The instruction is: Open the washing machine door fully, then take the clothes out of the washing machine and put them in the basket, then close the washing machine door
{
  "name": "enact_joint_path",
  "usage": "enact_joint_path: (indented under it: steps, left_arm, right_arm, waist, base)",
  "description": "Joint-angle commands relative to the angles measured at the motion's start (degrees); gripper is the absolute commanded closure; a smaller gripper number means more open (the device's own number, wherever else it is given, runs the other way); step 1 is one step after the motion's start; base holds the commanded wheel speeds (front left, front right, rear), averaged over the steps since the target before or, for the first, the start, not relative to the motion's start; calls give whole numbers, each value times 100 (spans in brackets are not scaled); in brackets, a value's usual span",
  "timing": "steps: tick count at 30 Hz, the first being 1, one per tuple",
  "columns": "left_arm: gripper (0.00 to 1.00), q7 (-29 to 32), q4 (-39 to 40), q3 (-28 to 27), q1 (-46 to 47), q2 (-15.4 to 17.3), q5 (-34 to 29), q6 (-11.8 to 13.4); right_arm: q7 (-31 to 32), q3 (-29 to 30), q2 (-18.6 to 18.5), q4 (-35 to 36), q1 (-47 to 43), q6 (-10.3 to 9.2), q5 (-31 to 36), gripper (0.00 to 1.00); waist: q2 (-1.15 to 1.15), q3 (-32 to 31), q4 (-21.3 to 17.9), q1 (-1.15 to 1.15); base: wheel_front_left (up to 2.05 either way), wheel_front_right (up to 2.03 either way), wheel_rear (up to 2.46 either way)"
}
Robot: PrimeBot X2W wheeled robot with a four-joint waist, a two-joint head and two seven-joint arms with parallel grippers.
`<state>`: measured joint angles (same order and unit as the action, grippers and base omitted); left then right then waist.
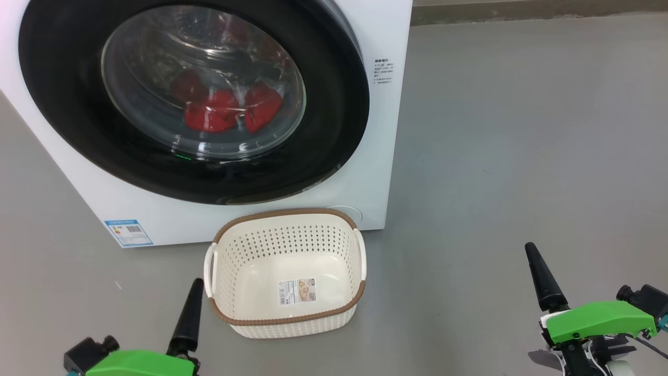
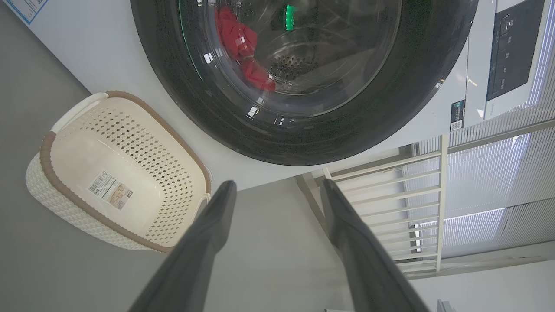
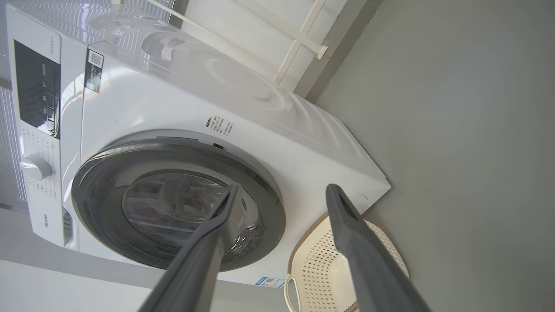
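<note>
The white washing machine (image 1: 378, 156) stands on the floor with the washing machine door (image 1: 334, 104) lying against its front. The door has a glossy black rim and a glass bowl. Through the glass I see the red clothes (image 1: 224, 112) low in the drum. The cream basket (image 1: 250, 250) sits on the floor just in front of the machine, with only a sticker inside. My left gripper (image 2: 278, 184) is open, low and left of the basket, one finger (image 1: 189, 313) showing. My right gripper (image 3: 284, 187) is open too, far to the basket's right, its finger (image 1: 543, 277) upright. Neither holds anything.
Bare grey floor (image 1: 522, 130) stretches to the right of the machine. A white railing (image 2: 390, 203) and blinds stand beyond the machine's side. The dark control panel (image 3: 37, 86) and a knob sit at the machine's top front.
</note>
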<state>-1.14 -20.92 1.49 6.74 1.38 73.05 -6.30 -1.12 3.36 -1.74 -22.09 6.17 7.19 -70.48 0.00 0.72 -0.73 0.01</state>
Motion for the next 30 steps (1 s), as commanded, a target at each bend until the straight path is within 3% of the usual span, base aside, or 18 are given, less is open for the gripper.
enact_joint_path:
  steps: [1,30]
  left_arm:
    - [0,-71,153,-28,333,68,-183,34]
    - [0,-541,198,295,730,97,-2489,378]
  right_arm:
    - [-71,-21,-35,142,321,15,243,0]
    - [-543,-295,-59,-12,708,20,2564,0]
  waist:
    - [0,2,-4,0]
    - [0,-23,-25,-1]
  base:
    - [0,0,0]
    - [0,0,0]
